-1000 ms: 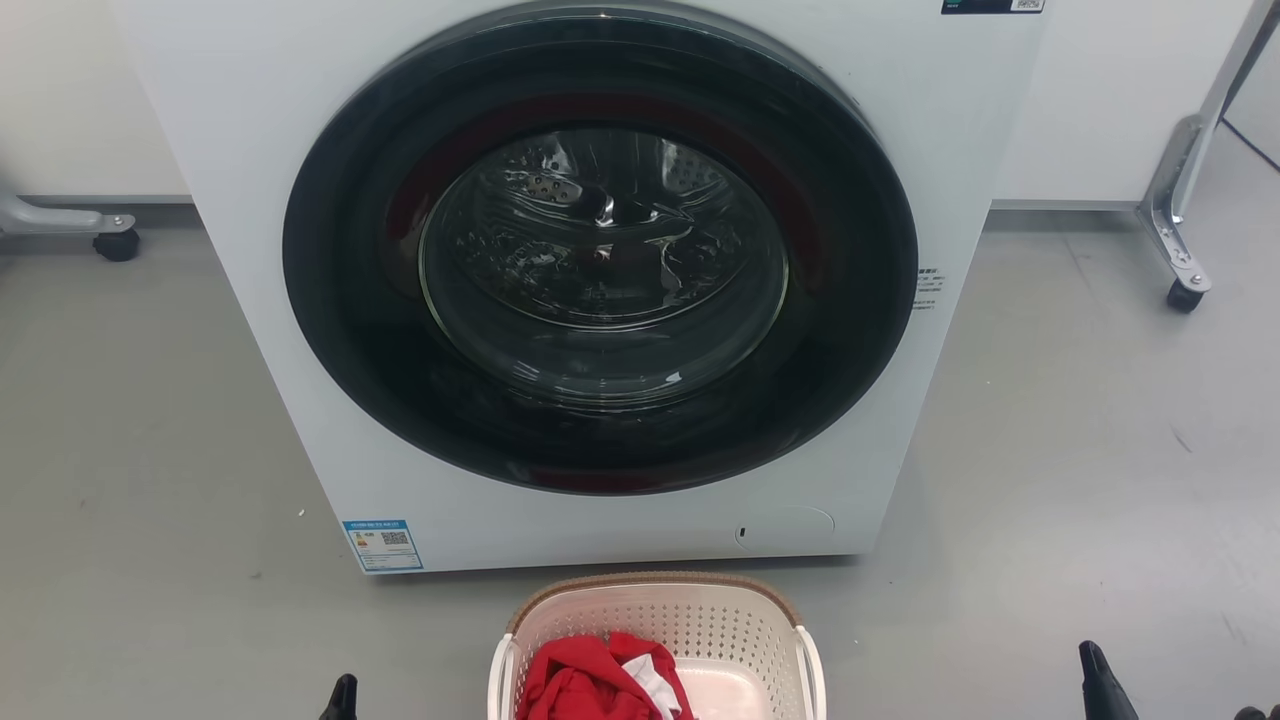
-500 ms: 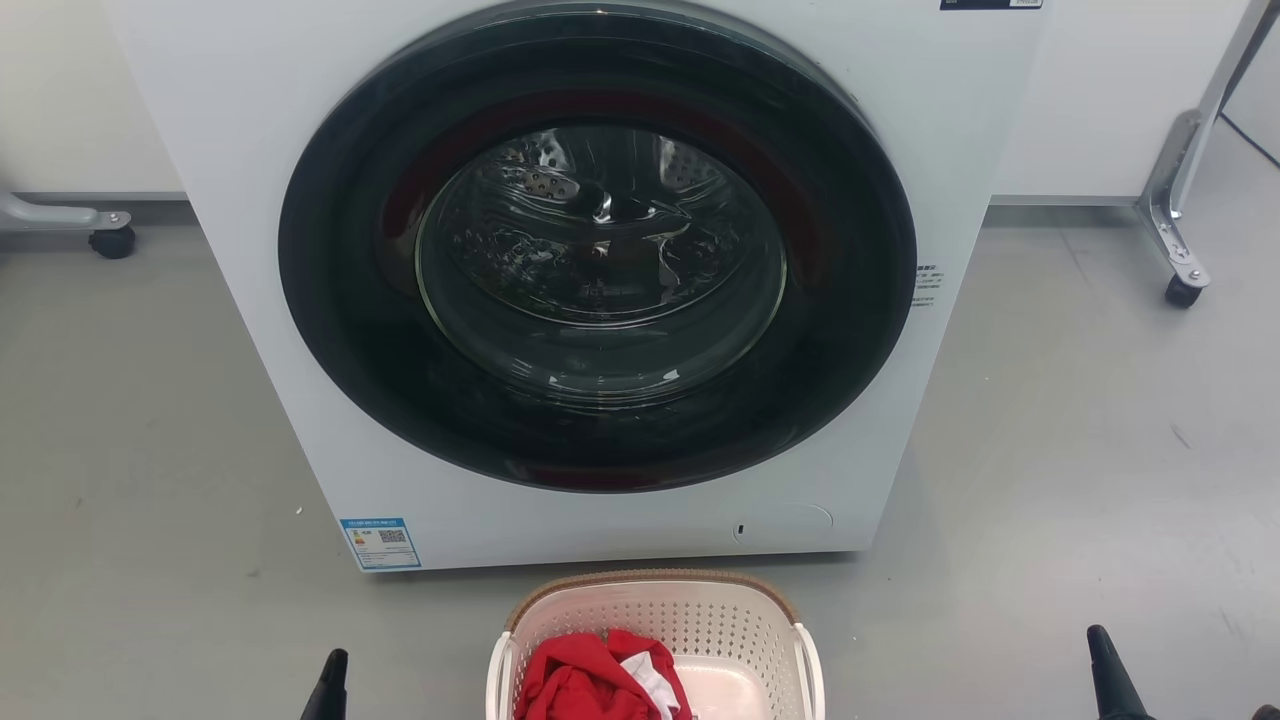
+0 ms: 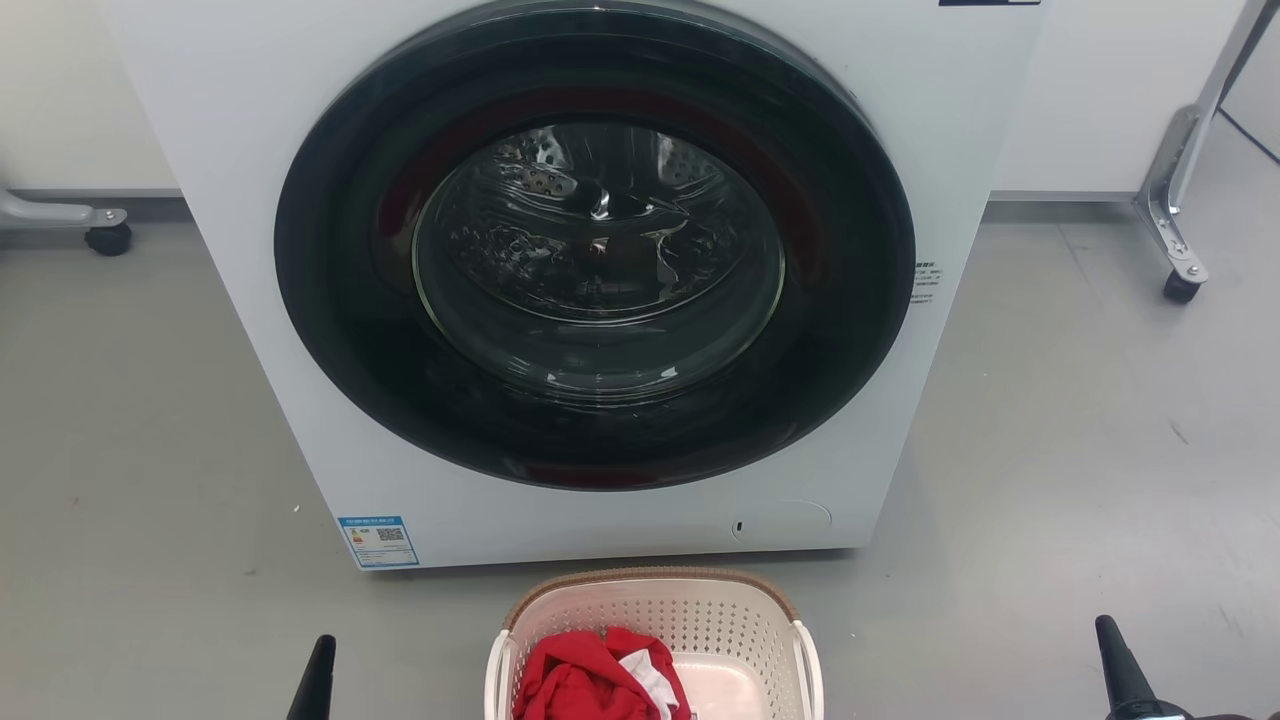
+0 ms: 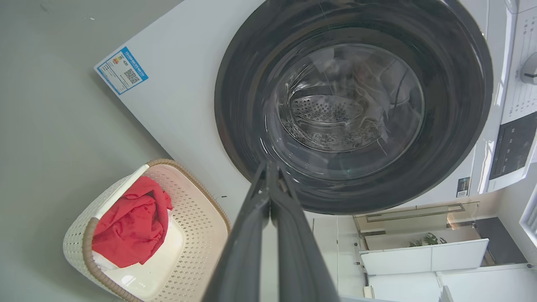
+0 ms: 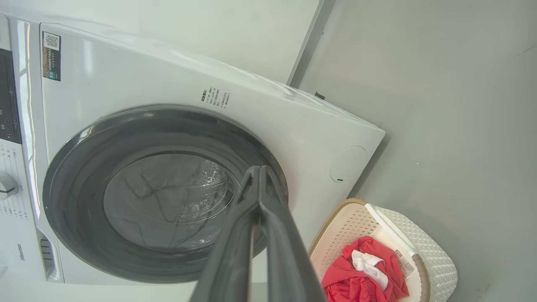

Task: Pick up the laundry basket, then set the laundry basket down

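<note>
The laundry basket (image 3: 700,625) stands on the grey floor at the bottom centre of the head view, just in front of the washer. It is cream with perforated walls, a brown woven-look rim and white side handles, and red and white clothes (image 3: 590,680) lie in it. The left wrist view has the laundry basket (image 4: 197,235) at lower left, and the right wrist view has the laundry basket (image 5: 432,260) at lower right. My left gripper (image 3: 318,672) pokes up well left of the basket, and my left gripper (image 4: 268,172) is shut and holds nothing. My right gripper (image 3: 1112,645) sits far right, and my right gripper (image 5: 258,174) is likewise shut and bare.
A white front-loading washer (image 3: 250,150) with a closed dark round door (image 3: 600,250) stands directly behind the basket. Metal frame legs on castors stand at the far left (image 3: 105,238) and far right (image 3: 1180,285). Open grey floor lies on both sides of the basket.
Both gripper tips have risen further into the head view, the left drifting left and the right drifting right. The basket has stayed put; the scene shifted slightly with the camera.
</note>
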`<state>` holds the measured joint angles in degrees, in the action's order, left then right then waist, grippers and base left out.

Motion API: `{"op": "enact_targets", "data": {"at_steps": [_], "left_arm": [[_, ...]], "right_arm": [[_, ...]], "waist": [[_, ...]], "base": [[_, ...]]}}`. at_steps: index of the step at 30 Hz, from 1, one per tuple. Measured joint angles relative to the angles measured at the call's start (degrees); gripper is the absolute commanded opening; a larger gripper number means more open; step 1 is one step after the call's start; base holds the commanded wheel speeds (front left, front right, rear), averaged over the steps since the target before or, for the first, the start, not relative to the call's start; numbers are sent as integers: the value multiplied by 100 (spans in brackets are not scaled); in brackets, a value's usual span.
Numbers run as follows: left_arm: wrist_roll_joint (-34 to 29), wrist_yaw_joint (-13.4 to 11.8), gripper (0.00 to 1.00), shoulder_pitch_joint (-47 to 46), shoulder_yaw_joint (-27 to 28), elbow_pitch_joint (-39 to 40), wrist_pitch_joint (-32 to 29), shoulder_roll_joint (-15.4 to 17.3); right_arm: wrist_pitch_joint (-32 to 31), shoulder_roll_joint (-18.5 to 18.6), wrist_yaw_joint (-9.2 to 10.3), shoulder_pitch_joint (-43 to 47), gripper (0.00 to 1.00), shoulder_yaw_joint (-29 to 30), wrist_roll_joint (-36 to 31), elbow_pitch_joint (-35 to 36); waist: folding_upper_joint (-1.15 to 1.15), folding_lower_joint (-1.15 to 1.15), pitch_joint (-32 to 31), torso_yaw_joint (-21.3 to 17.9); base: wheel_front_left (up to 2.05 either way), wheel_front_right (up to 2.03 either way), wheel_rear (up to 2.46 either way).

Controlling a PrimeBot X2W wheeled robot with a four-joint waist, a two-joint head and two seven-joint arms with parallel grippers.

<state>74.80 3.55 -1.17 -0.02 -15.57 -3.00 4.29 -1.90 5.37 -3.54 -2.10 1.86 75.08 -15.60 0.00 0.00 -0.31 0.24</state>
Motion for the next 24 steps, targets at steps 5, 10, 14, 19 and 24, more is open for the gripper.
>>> {"op": "enact_targets", "data": {"at_steps": [5, 10, 14, 19, 24], "left_arm": [[348, 57, 0, -113, 122, -22, -75, -42], [710, 148, 0, -131, 219, -55, -147, -80], [975, 208, 0, -214, 321, -75, -199, -97], [1329, 266, 0, -249, 424, -98, -283, -133], [1623, 353, 0, -338, 521, -122, -352, -181]], "right_arm": [[-97, -60, -54, -98, 0, 126, 343, -30], [-188, -114, -131, -116, 0, 248, 690, -65], [-268, -172, -201, -170, 0, 345, 970, -99], [-367, -222, -255, -233, 0, 470, 1318, -122], [-460, -281, -311, -264, 0, 571, 1633, -151]], "waist": [[0, 0, 9, -5], [0, 0, 18, -11], [0, 0, 25, -15], [0, 0, 34, -20], [0, 0, 41, -24]], "base": [[0, 0, 0], [0, 0, 0], [0, 0, 0], [0, 0, 0], [0, 0, 0]]}}
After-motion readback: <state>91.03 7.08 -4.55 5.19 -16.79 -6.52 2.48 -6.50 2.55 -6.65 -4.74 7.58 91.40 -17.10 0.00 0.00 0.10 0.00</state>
